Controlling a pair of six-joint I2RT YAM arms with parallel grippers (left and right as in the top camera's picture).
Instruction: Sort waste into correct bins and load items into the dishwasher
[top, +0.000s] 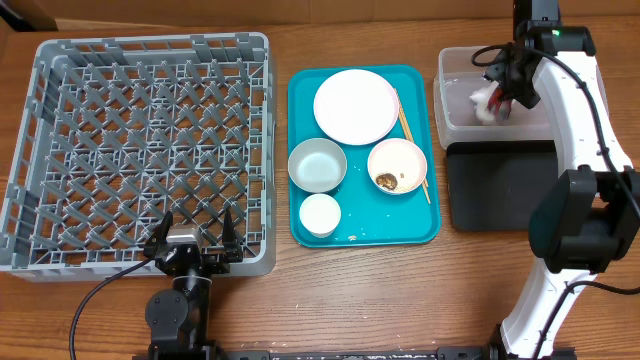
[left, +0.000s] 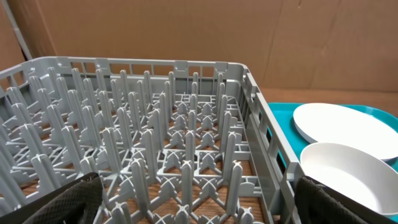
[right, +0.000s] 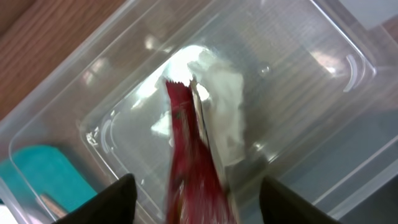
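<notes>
My right gripper hangs over the clear tub with its jaws wide open. The red wrapper shows blurred between the jaws, touching neither, above crumpled white paper lying in the tub. My left gripper is open and empty at the near wall of the grey dish rack, its fingers over the lattice. The plate, an empty bowl, a bowl holding food scraps, the cup and chopsticks are on the teal tray.
The black tray lies just in front of the clear tub. The left wrist view shows the plate and the empty bowl right of the rack wall. A cardboard wall stands behind the table.
</notes>
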